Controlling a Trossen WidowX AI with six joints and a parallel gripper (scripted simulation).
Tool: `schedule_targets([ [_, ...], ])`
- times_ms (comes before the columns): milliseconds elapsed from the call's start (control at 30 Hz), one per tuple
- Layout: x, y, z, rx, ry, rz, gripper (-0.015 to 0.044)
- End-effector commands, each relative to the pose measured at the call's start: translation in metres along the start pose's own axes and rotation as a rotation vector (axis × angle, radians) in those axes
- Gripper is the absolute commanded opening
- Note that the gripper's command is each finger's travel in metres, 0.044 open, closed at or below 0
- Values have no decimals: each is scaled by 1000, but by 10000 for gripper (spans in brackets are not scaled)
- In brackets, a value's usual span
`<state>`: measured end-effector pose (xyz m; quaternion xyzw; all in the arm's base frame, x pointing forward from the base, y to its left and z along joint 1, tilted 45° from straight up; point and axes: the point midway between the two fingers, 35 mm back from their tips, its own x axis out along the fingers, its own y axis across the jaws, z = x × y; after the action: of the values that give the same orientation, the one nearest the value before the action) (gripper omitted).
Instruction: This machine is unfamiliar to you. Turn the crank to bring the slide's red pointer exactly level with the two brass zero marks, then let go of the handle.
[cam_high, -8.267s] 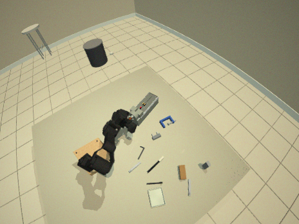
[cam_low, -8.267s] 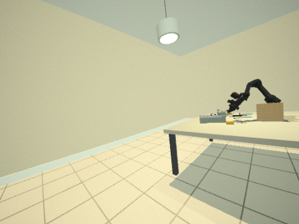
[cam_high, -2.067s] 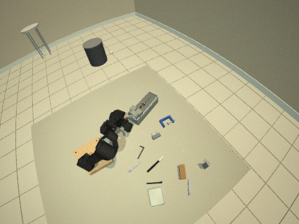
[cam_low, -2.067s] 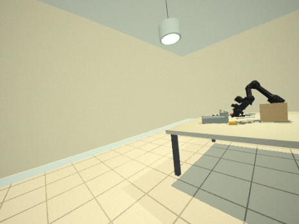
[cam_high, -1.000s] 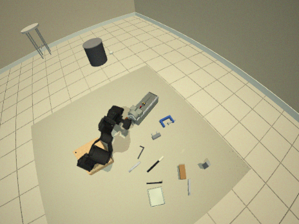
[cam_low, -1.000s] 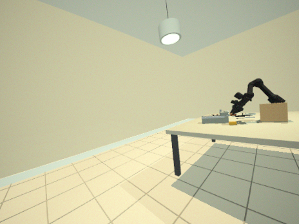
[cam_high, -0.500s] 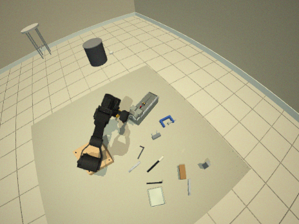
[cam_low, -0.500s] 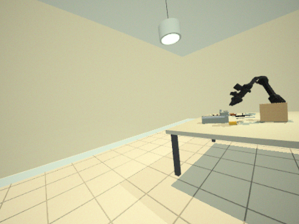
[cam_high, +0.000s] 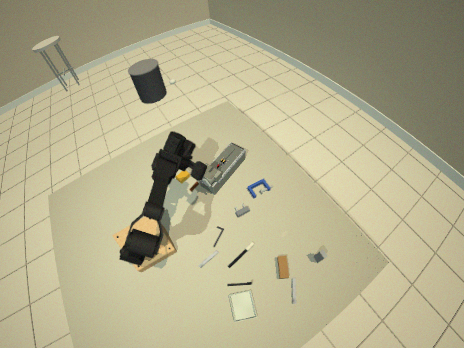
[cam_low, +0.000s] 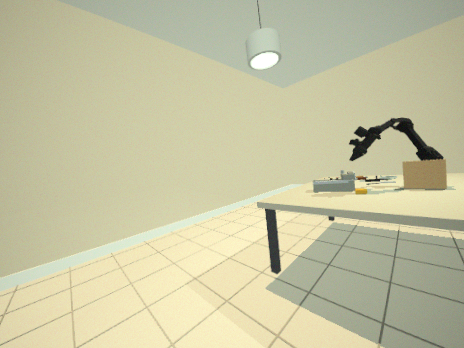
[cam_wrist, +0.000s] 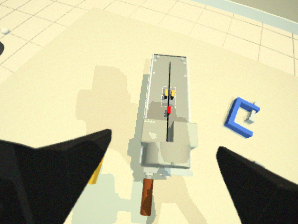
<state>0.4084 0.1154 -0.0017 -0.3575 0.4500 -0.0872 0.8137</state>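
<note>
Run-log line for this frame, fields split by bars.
gripper: open, off handle | red pointer: short of brass marks | level: not reached

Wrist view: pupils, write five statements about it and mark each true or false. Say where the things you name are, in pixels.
1. The red pointer (cam_wrist: 169, 110) is level with the brass zero marks (cam_wrist: 169, 93). False: it sits nearer the crank end.
2. The pincer (cam_wrist: 164, 142) is open. True.
3. The crank's handle (cam_wrist: 146, 197) is reddish brown. True.
4. The blue clamp (cam_wrist: 233, 116) touches the machine (cam_wrist: 180, 70). False: they stand apart.
5. The handle is between the brass marks. False: it sticks out beyond the machine's end.
</note>
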Motion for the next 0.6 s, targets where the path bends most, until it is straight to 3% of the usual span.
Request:
schedule_targets([
  [0, 10, -5, 12, 29, 17, -23, 440],
  [567, 52, -21, 51, 118, 78, -94, 440],
])
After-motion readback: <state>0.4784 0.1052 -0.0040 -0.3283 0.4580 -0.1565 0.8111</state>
